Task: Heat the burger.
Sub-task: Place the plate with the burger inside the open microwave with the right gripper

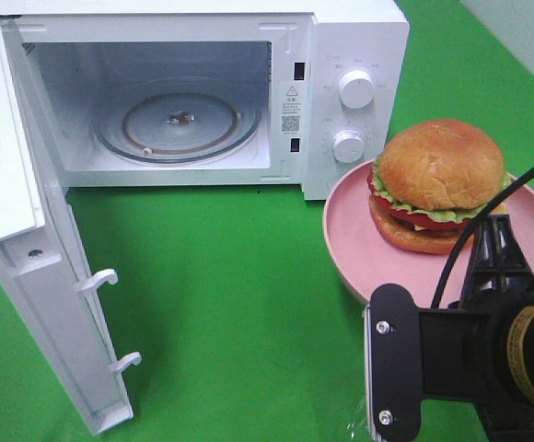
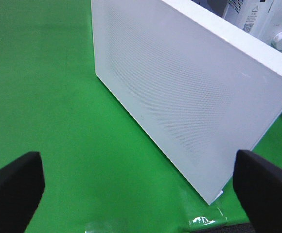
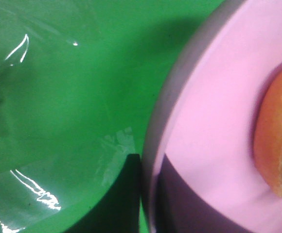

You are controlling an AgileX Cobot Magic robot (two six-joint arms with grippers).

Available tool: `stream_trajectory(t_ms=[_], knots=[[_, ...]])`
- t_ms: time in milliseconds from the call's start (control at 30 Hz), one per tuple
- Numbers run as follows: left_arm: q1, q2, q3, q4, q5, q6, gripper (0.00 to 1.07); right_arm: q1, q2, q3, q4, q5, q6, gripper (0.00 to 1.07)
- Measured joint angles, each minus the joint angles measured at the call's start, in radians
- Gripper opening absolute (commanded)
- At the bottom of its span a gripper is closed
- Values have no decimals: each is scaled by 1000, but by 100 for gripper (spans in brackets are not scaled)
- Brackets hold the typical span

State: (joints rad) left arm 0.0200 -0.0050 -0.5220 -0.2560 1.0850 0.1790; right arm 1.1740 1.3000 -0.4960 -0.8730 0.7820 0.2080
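Burger (image 1: pixel 440 180): sits whole on a pink plate (image 1: pixel 359 249) at the right of the exterior high view, just beside the microwave's knobs and not yet inside.
Microwave (image 1: pixel 341 37): fills the upper left of that view. Its door (image 1: pixel 28 258) is swung fully out toward the lower left, baring the glass turntable (image 1: pixel 177 124), probably so the food can go straight in.
Green tabletop (image 1: pixel 221 276): the stretch between plate and cavity has nothing on it.
Right tool (image 1: pixel 495 226): clenched, at the near rim of the plate in the lower right. In the right wrist view dark shapes straddle that rim, but I cannot tell whether the rim is actually pinched. Carrying the plate would spare the bun.
Left tool (image 2: pixel 141 194): released, fingers (image 2: pixel 14 187) spread wide with nothing between them, hanging over the tabletop beside the outer face of the door.
Step, as I judge it: taking hold of the plate for loading.
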Motion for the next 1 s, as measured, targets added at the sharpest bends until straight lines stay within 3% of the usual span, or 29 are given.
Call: stream_trajectory(t_ms=[367, 800, 1000], knots=[[0, 0, 0, 0, 0, 0, 98, -41, 0, 0, -70, -138, -121, 0], [0, 0, 0, 0, 0, 0, 98, -213, 1, 5, -75, -365, -444, 0], [0, 0, 0, 0, 0, 0, 98, -302, 1, 5, -4, -421, -621, 0]])
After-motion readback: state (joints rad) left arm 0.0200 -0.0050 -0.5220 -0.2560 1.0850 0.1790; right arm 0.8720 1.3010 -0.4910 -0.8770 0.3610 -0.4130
